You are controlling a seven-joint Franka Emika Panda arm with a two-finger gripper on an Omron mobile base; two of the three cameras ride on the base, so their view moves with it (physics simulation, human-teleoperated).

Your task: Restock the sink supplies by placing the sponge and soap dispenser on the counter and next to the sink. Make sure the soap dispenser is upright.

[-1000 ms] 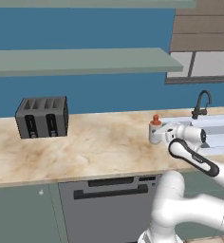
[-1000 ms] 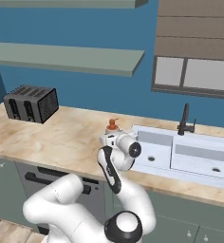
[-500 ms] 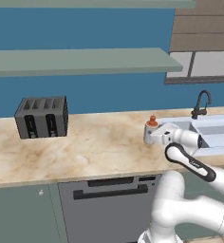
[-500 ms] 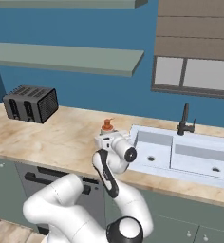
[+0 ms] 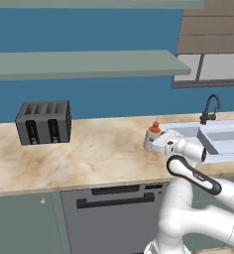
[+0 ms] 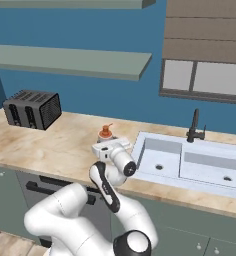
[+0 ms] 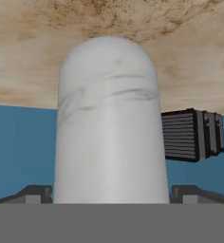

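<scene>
Item 1: small white cylindrical soap dispenser (image 5: 151,140) with orange pump top. I see it upright on the long beige marbled stone tabletop (image 5: 89,154), just beside the sink's left edge. In the hand view its white body (image 7: 111,128) sits inverted, its base toward 12 o'clock.

Item 2: the hand (image 5: 161,143), white with two dark fingertips. I read it as level with the bottle, at the bottle's 3 o'clock in the left base view. In the hand view one fingertip (image 7: 31,193) shows at 8 o'clock and the other at 4 o'clock, one on each side of the bottle. I cannot tell whether they press on it.

Item 3: wide pale white double-basin sink (image 6: 190,165) with black curved faucet (image 6: 194,126) at its rear, at 3 o'clock of the bottle.

Item 4: dark grey four-slot toaster (image 5: 43,122), at 9 o'clock of the bottle, well apart from it, by the blue wall.
</scene>
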